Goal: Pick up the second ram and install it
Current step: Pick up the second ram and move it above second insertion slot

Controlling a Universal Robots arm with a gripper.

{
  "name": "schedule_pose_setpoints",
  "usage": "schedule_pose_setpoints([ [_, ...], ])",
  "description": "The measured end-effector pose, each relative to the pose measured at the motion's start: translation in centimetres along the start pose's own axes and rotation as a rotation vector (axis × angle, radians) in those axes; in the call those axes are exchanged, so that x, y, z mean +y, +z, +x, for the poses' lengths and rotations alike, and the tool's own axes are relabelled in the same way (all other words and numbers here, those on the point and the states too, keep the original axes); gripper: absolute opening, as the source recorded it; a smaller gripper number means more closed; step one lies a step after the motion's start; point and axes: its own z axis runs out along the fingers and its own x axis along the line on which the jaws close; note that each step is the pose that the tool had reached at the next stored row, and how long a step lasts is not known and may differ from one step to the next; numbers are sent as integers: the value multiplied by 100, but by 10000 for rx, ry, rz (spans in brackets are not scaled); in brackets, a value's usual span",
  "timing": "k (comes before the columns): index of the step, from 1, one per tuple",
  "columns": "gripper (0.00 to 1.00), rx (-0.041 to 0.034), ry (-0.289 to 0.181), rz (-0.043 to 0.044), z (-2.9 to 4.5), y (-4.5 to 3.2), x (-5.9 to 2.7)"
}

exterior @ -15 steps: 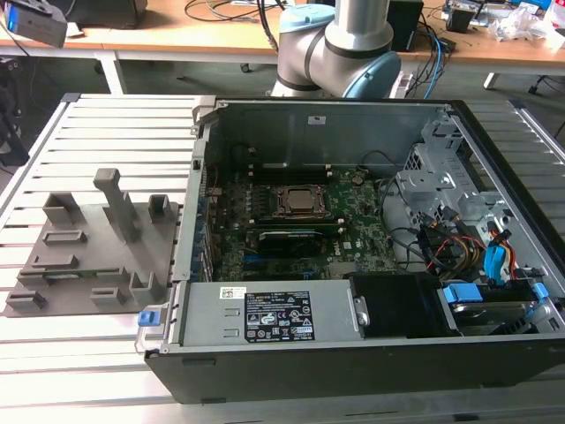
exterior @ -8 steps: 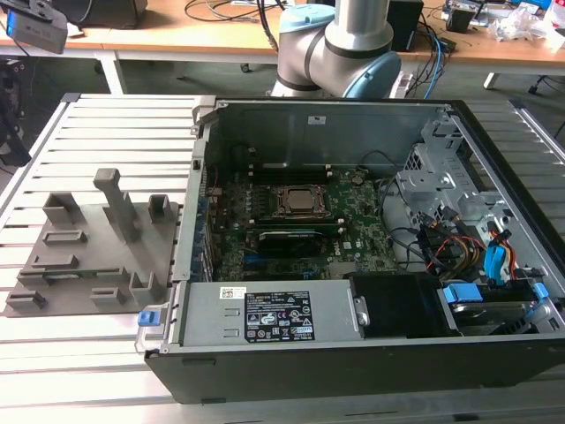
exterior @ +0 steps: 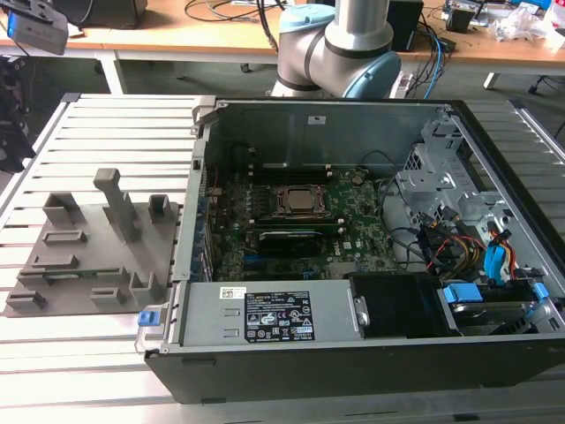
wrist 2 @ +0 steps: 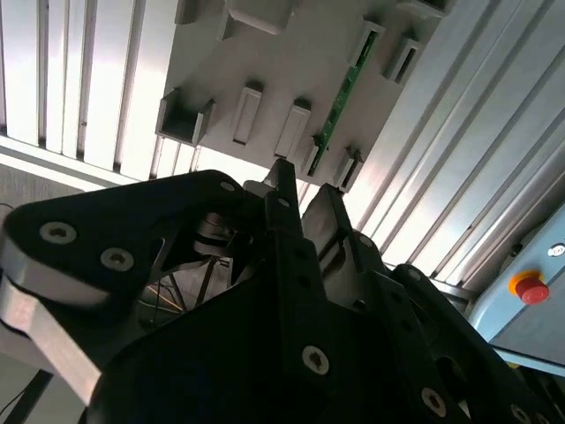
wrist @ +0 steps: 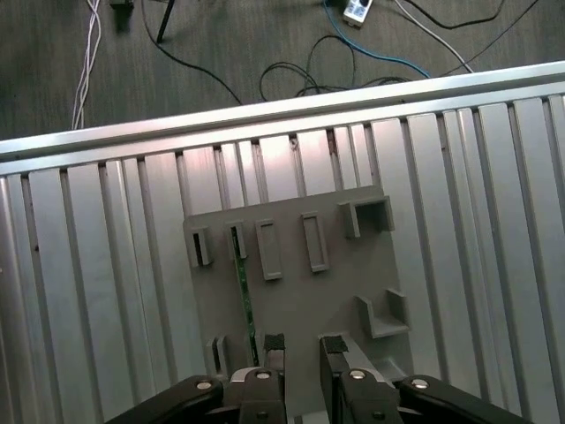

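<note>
Overhead, the gripper [wrist: 303, 346] points straight down at the grey holder tray [wrist: 340, 296], its 2 fingers [wrist: 274, 343] a little apart with nothing between them. The second ram [wrist: 244, 291], a thin green strip, lies along that tray between 2 small holders, and in the first wrist view it runs just beside one fingertip. Raised blocks and a U-shaped bracket [wrist: 381, 311] crowd the tray, while the slatted table [wrist: 106, 291] spreads open on both sides up to its metal rim.
</note>
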Motion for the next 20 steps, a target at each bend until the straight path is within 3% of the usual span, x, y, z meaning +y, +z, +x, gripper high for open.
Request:
schedule_pose_setpoints([
  [9, 30, 0, -1, 0, 3, 156, -6],
  [20, 30, -1, -1, 0, 6, 278, -12],
])
